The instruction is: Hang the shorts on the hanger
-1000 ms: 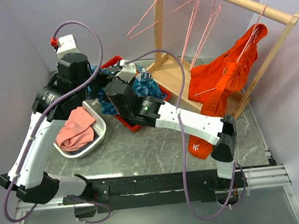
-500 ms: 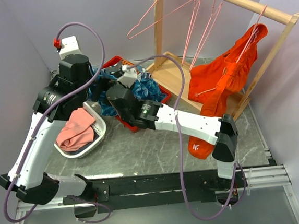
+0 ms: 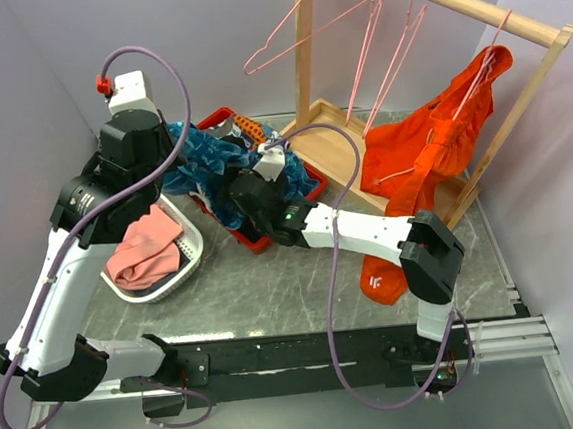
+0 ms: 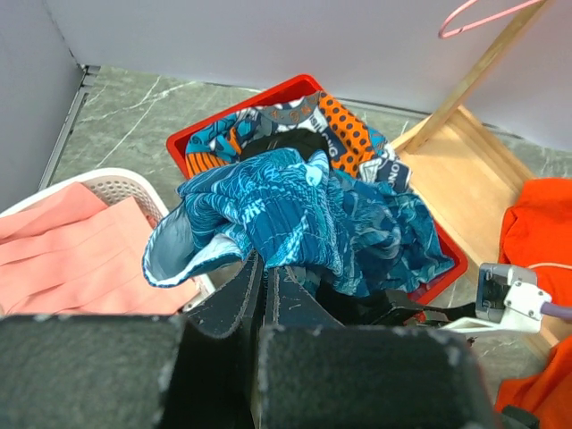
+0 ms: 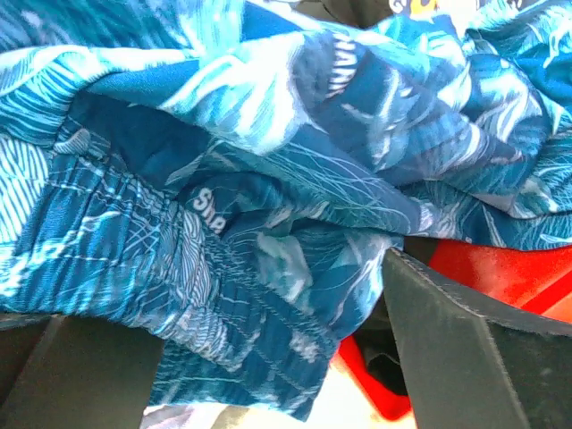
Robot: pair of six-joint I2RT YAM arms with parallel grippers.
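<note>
**1. Position of the shorts.** The shorts (image 3: 207, 161) are held bunched and lifted over the red tray (image 3: 257, 241), not on any hanger. They are between the white basket (image 3: 191, 251) and the wooden base (image 3: 336, 150) of the rack.

**2. Claw states.**
- The left claw (image 4: 265, 268) is clamped together on the near edge of the shorts, and the fabric spills over and beyond its fingers.
- The right claw (image 5: 223, 295) is held with its fingers well apart. A hem of the shorts hangs between them, and whether it touches either finger cannot be told.

**3. Surroundings.**
- A multicolour cloth (image 4: 344, 125), orange with dark dots and blue panels, is seen in the tray behind the shorts.
- A folded pink cloth (image 3: 144, 247) is carried in the white basket, just left of the tray.
- An empty pink hanger (image 3: 301, 38) is hooked at a tilt on the wooden rail (image 3: 469, 3), with two more hanging beside it.
- A fourth hanger at the right end of the rail is occupied by an orange garment (image 3: 431, 142).
- An orange piece with a white mark (image 3: 376, 285) lies on the grey surface (image 3: 274, 296), just beside the right arm.
- The right arm is stretched across the tray's front, between the shorts and the rack.

**4. Writing.**
- White letters beginning "Su" are printed on the shorts in the right wrist view, but the rest is folded away.
- Lettering on the multicolour cloth's waistband is too small to be read.
</note>
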